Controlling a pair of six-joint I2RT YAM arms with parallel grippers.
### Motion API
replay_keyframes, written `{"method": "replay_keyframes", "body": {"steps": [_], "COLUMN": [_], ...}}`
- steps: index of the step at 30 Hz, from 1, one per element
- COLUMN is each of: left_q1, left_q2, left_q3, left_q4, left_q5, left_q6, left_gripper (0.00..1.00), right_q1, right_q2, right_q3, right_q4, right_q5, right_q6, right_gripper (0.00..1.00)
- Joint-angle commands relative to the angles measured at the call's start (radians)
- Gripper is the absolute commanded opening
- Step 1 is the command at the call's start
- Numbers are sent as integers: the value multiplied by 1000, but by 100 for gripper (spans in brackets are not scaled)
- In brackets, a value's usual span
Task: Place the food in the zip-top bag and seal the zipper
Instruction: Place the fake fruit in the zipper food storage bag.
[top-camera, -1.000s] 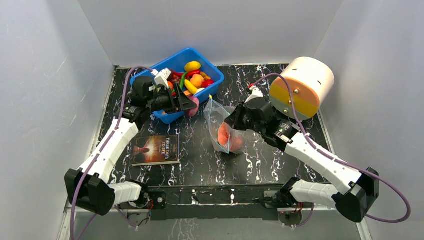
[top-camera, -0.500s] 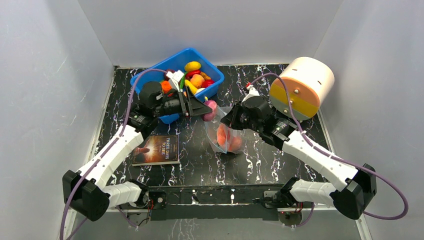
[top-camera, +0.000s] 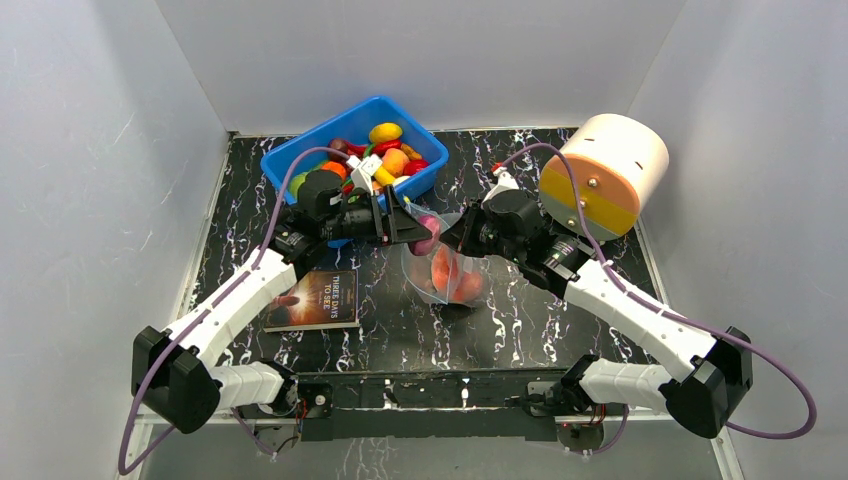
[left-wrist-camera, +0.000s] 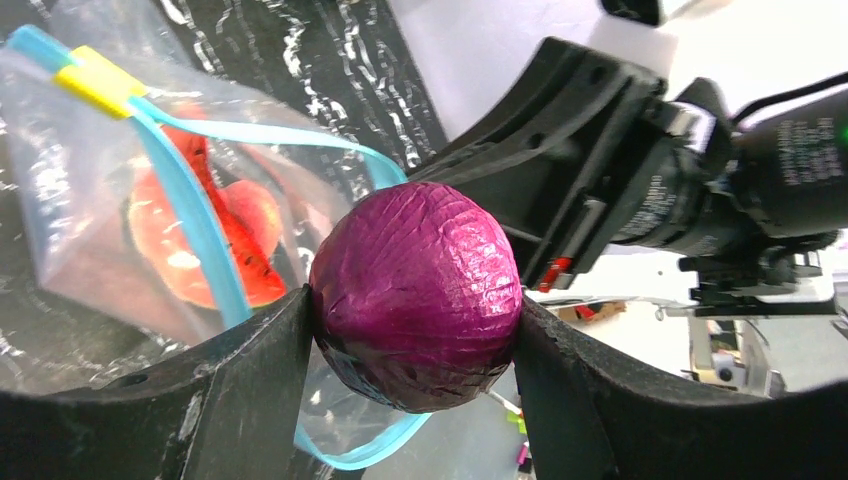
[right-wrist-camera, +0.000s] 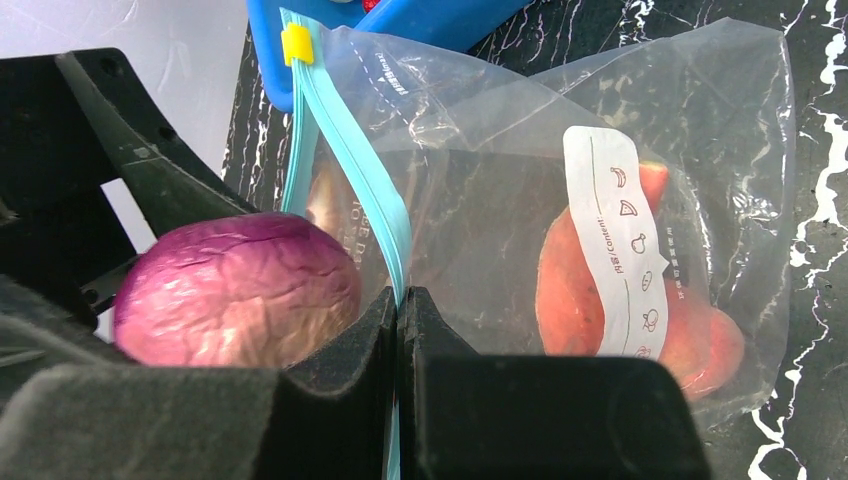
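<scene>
Rightward I've carried the purple onion (left-wrist-camera: 415, 295), pinched in my left tool (left-wrist-camera: 412, 340), to the "Content:"-labelled zip-top bag (right-wrist-camera: 480, 130); right tool (right-wrist-camera: 398, 305) clamps its zipper (right-wrist-camera: 347, 170).

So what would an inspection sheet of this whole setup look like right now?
Surface: black table with white veining.
Job's things: purple onion at the open mouth of the zip-top bag; watermelon slice already inside; zipper unsealed; more toy food in the blue bin.
Clutter: a book lying flat; a cream-and-yellow drum at the right rear.
Grippers: left fingers clamped on the purple onion; right fingers shut on the bag's zipper edge, holding it up.
Cables: a purple cable loops along each arm.
Surroundings: plain white walls on three sides.
</scene>
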Motion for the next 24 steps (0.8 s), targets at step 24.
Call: {"method": "replay_keyframes", "body": {"steps": [24], "left_q1": [-5], "left_q2": [-11], "left_q3": [115], "left_q4": [-239], "left_q5": [-99], "left_q6": [144], "left_gripper": [83], "right_q1": [1], "right_q2": [-47], "right_q3": [51], "right_q4": [53], "right_q5": [26], "right_q6": [-17], "right_gripper": [0]}}
